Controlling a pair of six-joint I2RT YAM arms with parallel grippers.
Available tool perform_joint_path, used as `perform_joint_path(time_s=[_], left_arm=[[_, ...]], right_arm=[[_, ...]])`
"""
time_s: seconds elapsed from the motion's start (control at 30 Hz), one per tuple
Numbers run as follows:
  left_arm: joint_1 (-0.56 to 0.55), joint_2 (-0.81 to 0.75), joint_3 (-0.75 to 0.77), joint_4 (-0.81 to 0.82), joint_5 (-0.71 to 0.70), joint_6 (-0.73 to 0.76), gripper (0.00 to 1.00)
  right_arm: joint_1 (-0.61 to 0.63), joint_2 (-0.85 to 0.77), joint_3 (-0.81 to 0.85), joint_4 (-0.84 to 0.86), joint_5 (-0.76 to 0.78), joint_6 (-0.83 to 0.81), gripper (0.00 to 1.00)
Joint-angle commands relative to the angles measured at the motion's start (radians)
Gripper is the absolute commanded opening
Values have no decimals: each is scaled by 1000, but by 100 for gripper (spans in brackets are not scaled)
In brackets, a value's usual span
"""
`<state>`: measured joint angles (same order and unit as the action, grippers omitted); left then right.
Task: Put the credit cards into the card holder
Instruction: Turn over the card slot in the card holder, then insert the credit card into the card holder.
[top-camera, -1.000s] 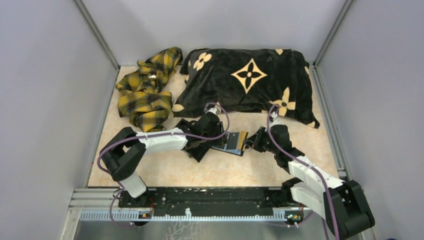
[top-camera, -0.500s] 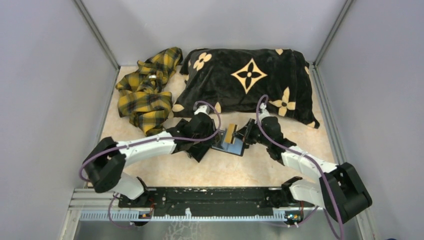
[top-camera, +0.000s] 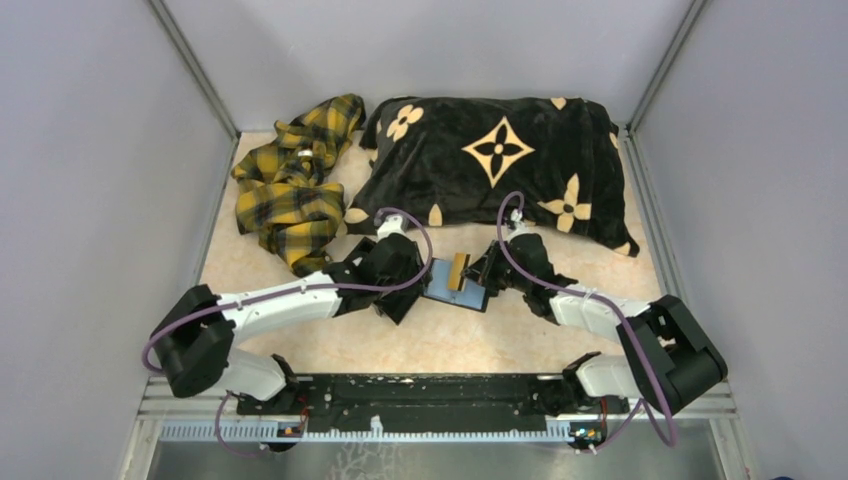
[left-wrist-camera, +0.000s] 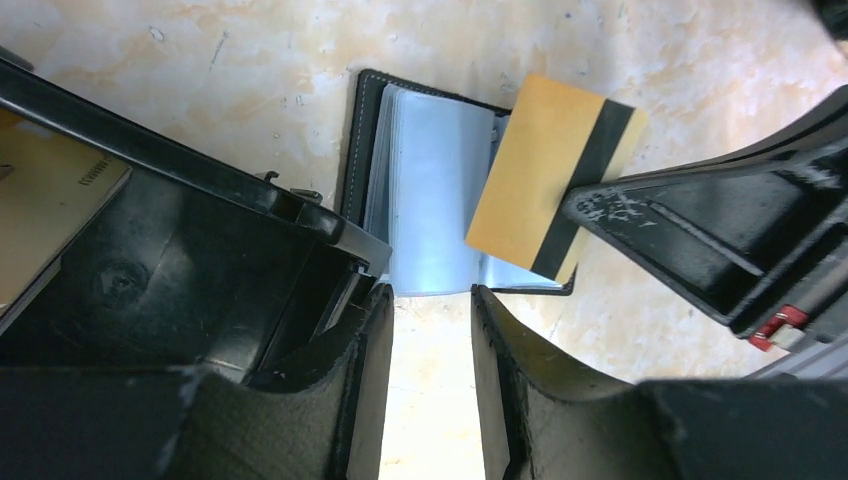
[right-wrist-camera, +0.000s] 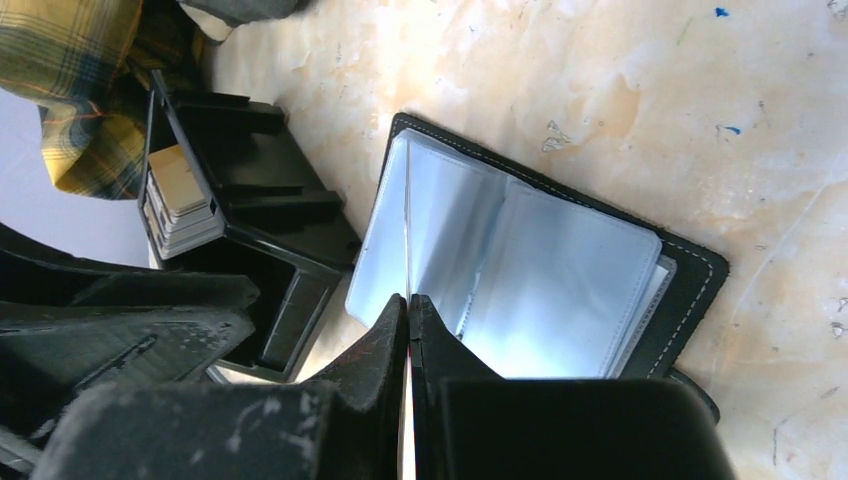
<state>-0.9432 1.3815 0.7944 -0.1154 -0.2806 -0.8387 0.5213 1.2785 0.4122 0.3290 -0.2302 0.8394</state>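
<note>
while the right gripper (top-camera: 474, 272) pinches a tan credit card (left-wrist-camera: 520, 175) by the end that carries its black stripe, jaws closed flat on it, the card hangs tilted over one side of the open card holder (left-wrist-camera: 430, 200). the card holder lies near the middle of the marbled beige table (top-camera: 440, 340), black cover underneath, clear bluish sleeves facing up. most of the card overlaps the sleeves; whether it touches them cannot be told. the left gripper (left-wrist-camera: 430, 380) hovers just beside one edge of the holder, its jaws parted with nothing between them. a black tray (right-wrist-camera: 270, 220) sits close to the holder on the left arm's side, with a stack of cards (right-wrist-camera: 180, 195) in one compartment. at the back of the table lie a yellow plaid cloth (top-camera: 290, 185) and a black cushion (top-camera: 490, 160) with cream flower motifs.
</note>
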Motion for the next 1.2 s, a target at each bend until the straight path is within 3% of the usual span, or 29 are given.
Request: perform_joint_path(time_s=[0.0, 0.3, 0.73, 1.17], left_arm=[[-12, 66, 38, -11, 12, 15, 41], [-32, 165, 122, -38, 31, 55, 41], [-43, 280, 193, -67, 37, 81, 41], [-46, 369, 219, -7, 74, 113, 41]], right_arm=[[8, 3, -17, 59, 48, -4, 0], [5, 18, -62, 60, 99, 14, 0], [-72, -66, -20, -249, 185, -77, 0], [-109, -122, 30, -380, 167, -155, 0]])
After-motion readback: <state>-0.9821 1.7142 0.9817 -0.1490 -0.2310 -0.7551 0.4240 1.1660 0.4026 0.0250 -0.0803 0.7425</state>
